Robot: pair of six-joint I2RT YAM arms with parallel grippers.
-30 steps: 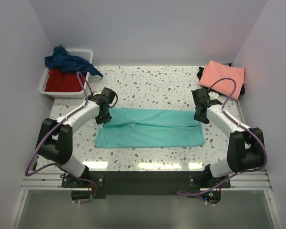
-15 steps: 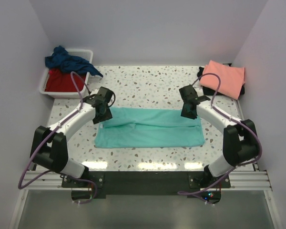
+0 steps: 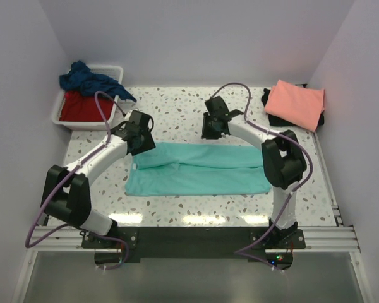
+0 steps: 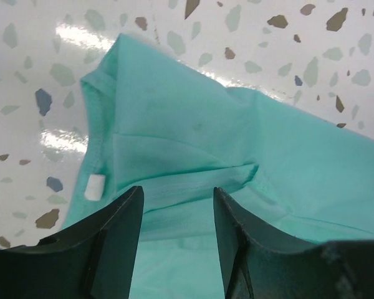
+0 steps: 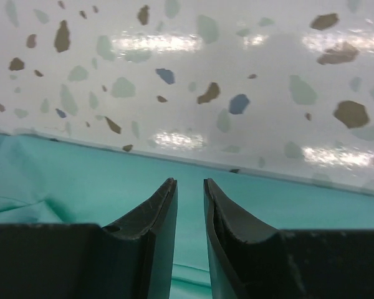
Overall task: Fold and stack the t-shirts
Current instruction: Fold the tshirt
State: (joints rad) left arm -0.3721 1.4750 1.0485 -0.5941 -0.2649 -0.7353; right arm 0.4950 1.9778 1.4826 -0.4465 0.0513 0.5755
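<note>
The turquoise t-shirt lies flat across the middle of the counter as a long band, folded lengthwise, with a soft ridge running along it. Its left far corner shows doubled layers and a small white tag. My left hand hovers over that corner with its fingers spread and nothing between them. My right hand sits above the shirt's far edge near its middle, fingers almost together with only a slim gap, also empty. I judge the next fold needs both hands to take that far edge. The main risk is on the left: with layers stacked there, a shallow pinch could catch only the top ply and peel the fold open. On the right, fingers this narrow might push the hem ahead of them and wrinkle it unless I widen them first. The right arm is bent sharply, and its elbow and cable stand near the folded salmon-pink shirt on the black one, so a wide swing could nudge that stack. The navy shirt and the red one wait in the white tub, close together.
</note>
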